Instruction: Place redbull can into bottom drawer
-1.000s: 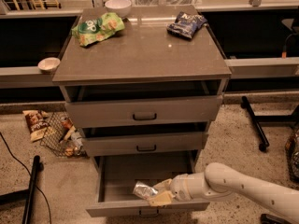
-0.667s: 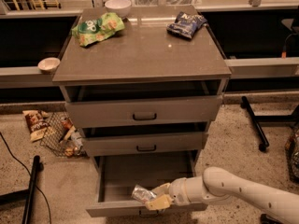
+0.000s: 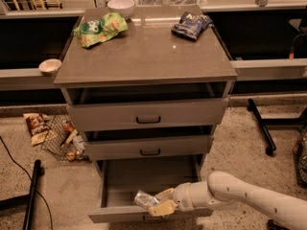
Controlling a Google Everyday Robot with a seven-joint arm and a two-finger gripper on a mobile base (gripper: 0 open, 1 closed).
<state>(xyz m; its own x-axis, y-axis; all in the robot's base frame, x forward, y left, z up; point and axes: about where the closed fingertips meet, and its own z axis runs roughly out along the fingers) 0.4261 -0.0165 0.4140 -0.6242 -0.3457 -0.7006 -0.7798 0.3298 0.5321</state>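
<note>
Since a second ago, our arm has carried the redbull can (image 3: 145,200) a little lower and to the left, closer to the front wall of the bottom drawer (image 3: 144,175). We now see the gripper (image 3: 160,201) above that pulled-out drawer's front edge, below the desk's (image 3: 144,56) near edge and slightly right of its middle, with its pale fingers (image 3: 163,208) clamped on the can's right end. The can lies tilted on its side, its silver body pointing left, just behind the drawer's front panel; we cannot tell whether it touches the drawer floor. The two upper drawers (image 3: 147,114) stand slightly ajar. On the desk, a green snack bag (image 3: 100,28) lies near the far left corner, a dark blue snack bag (image 3: 192,24) near the far right corner, and a white bowl (image 3: 121,6) sits at the far edge.
</note>
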